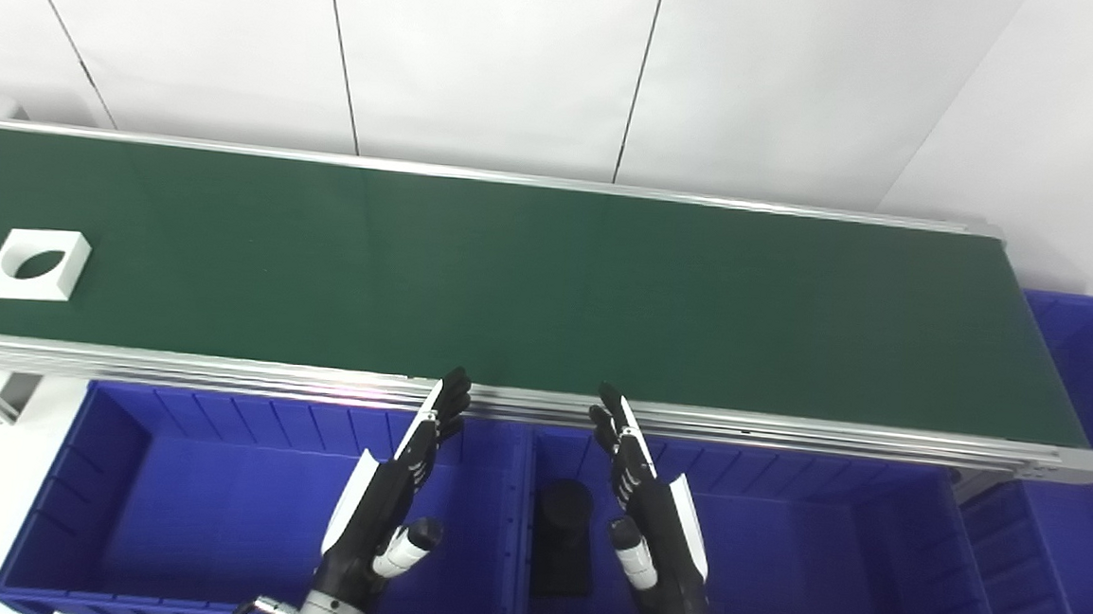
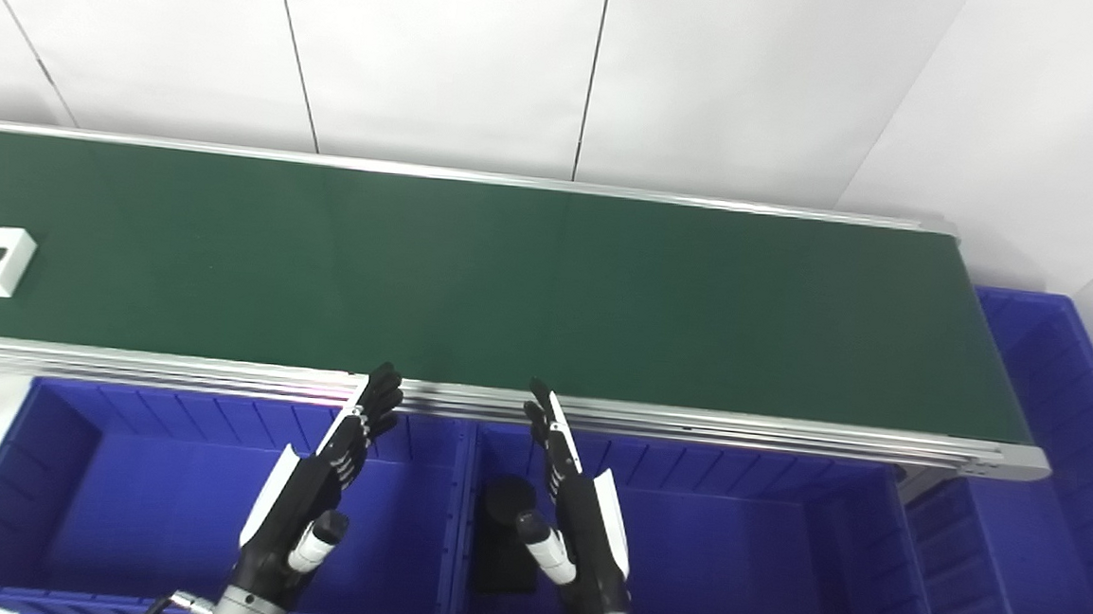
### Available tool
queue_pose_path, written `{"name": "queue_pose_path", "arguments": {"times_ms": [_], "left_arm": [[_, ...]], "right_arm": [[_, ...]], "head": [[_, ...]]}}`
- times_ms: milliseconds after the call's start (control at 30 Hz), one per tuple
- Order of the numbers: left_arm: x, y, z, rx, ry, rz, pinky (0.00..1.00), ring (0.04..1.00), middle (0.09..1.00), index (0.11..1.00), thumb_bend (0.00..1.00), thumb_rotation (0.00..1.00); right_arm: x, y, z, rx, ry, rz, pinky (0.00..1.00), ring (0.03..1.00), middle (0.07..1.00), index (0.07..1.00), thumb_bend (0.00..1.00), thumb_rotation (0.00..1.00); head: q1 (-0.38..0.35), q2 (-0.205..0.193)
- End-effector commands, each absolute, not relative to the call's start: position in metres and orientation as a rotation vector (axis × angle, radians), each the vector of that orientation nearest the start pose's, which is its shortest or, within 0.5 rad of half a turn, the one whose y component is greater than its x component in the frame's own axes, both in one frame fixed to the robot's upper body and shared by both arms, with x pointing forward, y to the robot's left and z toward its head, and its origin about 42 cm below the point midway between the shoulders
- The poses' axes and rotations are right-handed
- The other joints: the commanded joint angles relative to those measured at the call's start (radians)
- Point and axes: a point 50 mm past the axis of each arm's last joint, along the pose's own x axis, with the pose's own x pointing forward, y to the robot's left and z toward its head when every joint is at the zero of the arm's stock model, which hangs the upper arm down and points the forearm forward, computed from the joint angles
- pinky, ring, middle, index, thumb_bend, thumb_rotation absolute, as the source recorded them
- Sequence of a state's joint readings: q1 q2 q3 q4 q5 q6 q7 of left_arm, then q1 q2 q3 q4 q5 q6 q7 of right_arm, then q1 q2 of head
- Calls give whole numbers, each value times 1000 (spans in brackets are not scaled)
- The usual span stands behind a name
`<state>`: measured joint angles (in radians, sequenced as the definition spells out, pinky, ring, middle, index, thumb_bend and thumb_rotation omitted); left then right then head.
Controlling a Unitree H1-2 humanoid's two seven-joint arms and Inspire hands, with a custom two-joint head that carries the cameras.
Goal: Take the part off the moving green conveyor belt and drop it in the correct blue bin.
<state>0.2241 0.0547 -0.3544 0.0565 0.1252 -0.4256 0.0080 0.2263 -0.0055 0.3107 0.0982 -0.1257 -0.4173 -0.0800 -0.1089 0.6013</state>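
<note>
White part [image 1: 37, 263] sits at the far left end of the green conveyor belt [image 1: 548, 288], well away from your left hand [image 1: 390, 497] and right hand [image 1: 650, 508], both spread and empty just below it. Reach late and it slides past.

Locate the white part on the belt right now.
The white part lies at the far left of the green conveyor belt, toward its near edge, well left of both hands and touching neither.

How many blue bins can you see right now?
3. One bin sits below the belt's near edge on the left, one beside it on the right holding a black part, and one past the belt's right end, partly cut off.
</note>
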Motion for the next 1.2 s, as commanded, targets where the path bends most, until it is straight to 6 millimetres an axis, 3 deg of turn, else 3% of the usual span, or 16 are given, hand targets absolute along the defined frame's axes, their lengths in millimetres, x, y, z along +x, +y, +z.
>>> {"name": "queue_pose_path", "arguments": {"times_ms": [0,967,1133,1167], "left_arm": [[190,140,63,63,-225,-330,951,973,991,1000,876,1000],[190,140,63,66,-226,-332,944,966,985,1000,868,1000],[190,139,60,68,-217,-328,939,963,981,1000,875,1000],[190,139,59,68,-212,-327,938,963,981,1000,876,1000]], "right_arm": [[192,-135,57,-11,-194,207,965,965,993,981,1000,986],[192,-135,57,-8,-191,205,958,959,988,979,1000,983],[191,-135,54,-13,-182,204,962,958,990,981,1000,987],[191,-135,52,-20,-178,205,962,958,990,981,1000,987]], "head": [[2,-1],[-2,0],[4,-32],[6,-60]]}}
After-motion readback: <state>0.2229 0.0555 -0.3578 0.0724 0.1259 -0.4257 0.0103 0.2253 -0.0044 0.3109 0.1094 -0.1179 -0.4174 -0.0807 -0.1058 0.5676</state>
